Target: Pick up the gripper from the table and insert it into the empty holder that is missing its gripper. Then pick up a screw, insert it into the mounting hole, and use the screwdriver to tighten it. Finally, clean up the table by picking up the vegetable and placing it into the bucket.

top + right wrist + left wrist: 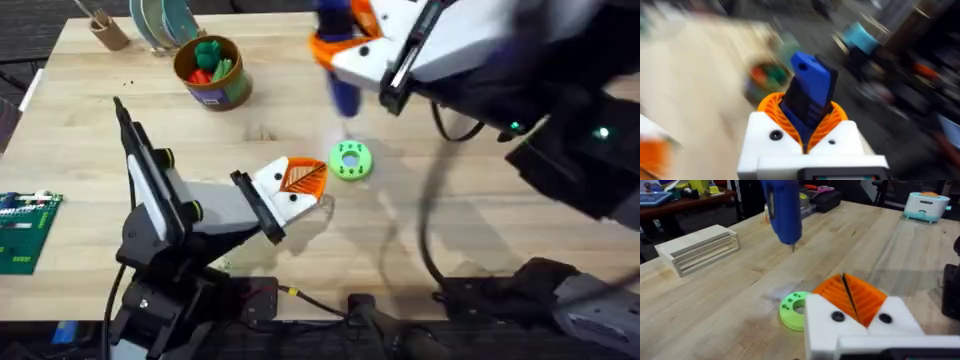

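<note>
Right claw [345, 45] raised, gripping screwdriver [338, 60]

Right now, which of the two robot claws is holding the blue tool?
The right gripper, raised above the table, clamps the blue screwdriver. The left gripper rests shut beside the green ring.

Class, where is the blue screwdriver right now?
In the overhead view, the screwdriver hangs tip-down in the right gripper, above the table right of the bucket.
</note>
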Controlling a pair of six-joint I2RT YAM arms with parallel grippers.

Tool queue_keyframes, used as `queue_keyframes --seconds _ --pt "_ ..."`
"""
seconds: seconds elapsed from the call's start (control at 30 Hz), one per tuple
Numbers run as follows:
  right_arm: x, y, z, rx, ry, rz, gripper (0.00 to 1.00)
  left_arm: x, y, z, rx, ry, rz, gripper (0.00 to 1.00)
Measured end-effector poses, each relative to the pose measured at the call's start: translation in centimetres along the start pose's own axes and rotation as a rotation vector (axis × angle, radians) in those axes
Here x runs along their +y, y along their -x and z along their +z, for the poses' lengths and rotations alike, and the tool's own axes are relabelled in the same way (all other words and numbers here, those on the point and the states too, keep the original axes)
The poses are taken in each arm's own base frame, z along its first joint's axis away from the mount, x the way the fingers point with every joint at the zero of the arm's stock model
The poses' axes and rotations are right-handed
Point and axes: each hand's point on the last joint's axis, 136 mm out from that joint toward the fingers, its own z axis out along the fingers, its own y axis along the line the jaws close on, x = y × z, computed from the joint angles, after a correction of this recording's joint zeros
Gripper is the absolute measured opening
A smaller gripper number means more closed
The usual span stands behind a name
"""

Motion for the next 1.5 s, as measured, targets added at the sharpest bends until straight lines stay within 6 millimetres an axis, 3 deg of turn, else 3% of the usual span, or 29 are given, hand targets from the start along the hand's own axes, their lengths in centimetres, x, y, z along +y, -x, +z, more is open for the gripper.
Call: queue_keyframes --seconds 0.2,0.33,0.5,0.63,0.8,0.93,1.13,1.23,1.3,1.4,1.43,1.5 --pt "-6.7 -9.5 -0.7 0.343 -0.196 -0.293 0.034 0.0 0.0 0.0 0.000 0.000 0.000 0.007" --pt "-9.9 -15.7 -2.0 0.565 -0.234 -0.443 0.034 0.0 0.0 0.0 0.000 0.000 0.000 0.007" --pt "-10.0 -22.0 -2.4 0.761 -0.158 -0.565 0.034 0.0 0.0 0.0 0.000 0.000 0.000 0.007" --pt "-8.9 -25.3 -2.3 0.833 -0.087 -0.589 0.034 0.0 0.0 0.0 0.000 0.000 0.000 0.007" --pt "-7.7 -28.1 -2.3 0.882 -0.021 -0.590 0.034 0.0 0.0 0.0 0.000 0.000 0.000 0.007" --pt "-7.4 -29.1 -2.2 0.902 0.002 -0.604 0.040 0.0 0.0 0.0 0.000 0.000 0.000 0.007" --pt "-6.7 -29.7 -2.7 0.928 0.051 -0.596 0.262 0.0 0.0 0.0 0.000 0.000 0.000 0.007" --pt "-6.0 -30.2 -3.1 0.945 0.087 -0.585 0.318 0.0 0.0 0.0 0.000 0.000 0.000 0.007" --pt "-5.6 -30.5 -3.3 0.954 0.102 -0.575 0.430 0.0 0.0 0.0 0.000 0.000 0.000 0.007" --pt "-5.7 -30.4 -3.2 0.951 0.098 -0.574 0.866 0.0 0.0 0.0 0.000 0.000 0.000 0.007" --pt "-6.0 -30.2 -3.0 0.945 0.090 -0.580 0.954 0.0 0.0 0.0 0.000 0.000 0.000 0.007" --pt "-6.1 -29.9 -2.7 0.937 0.084 -0.581 0.988 0.0 0.0 0.0 0.000 0.000 0.000 0.007"
